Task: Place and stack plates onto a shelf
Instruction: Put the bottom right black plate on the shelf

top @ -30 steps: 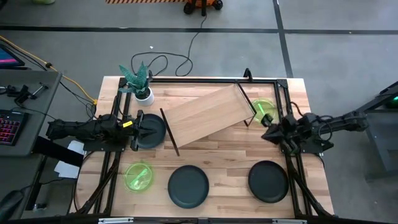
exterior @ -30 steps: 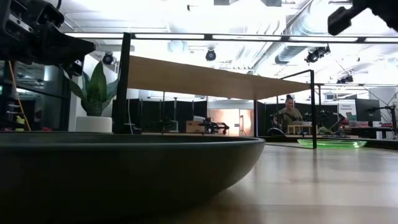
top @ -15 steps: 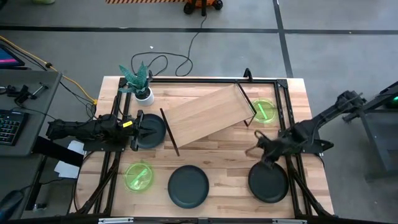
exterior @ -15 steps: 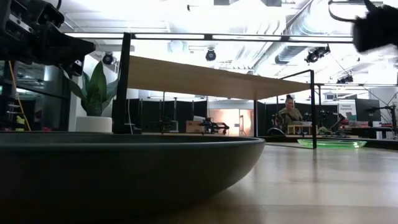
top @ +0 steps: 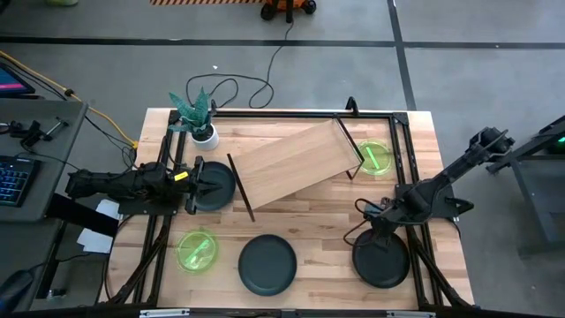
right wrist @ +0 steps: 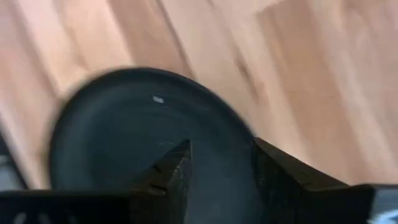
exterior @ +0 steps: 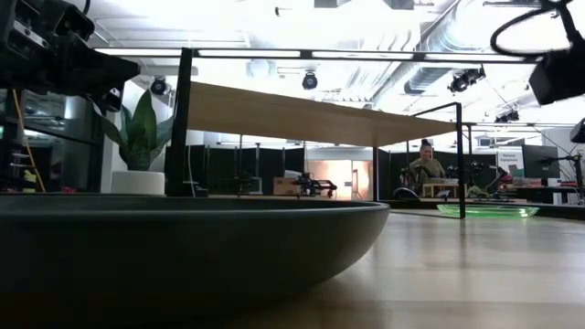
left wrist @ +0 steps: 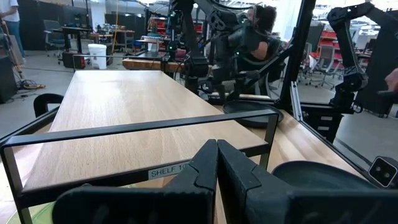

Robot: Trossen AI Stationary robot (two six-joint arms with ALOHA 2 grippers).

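The shelf (top: 291,163), a light wood board on thin black legs, stands askew at the table's middle. Three dark plates lie flat on the table: one at the left (top: 216,187), one at the near middle (top: 267,263), one at the near right (top: 381,258). One green plate (top: 196,250) lies at the near left, another (top: 375,157) by the shelf's right end. My right gripper (top: 360,231) hovers open over the near-right dark plate (right wrist: 137,130). My left gripper (left wrist: 216,163) is shut and raised over the left dark plate's rim, facing the shelf (left wrist: 124,106).
A white pot with a green plant (top: 199,119) stands at the far left corner. A black frame (top: 300,113) runs along the table's edges. In the low view the near-middle dark plate (exterior: 183,247) fills the foreground. Bare wood lies between the near plates and the shelf.
My right gripper has swung from beside the far-right green plate toward the table's near edge, tipped downward over the near-right dark plate, and opened. No plate and no part of the shelf has moved.
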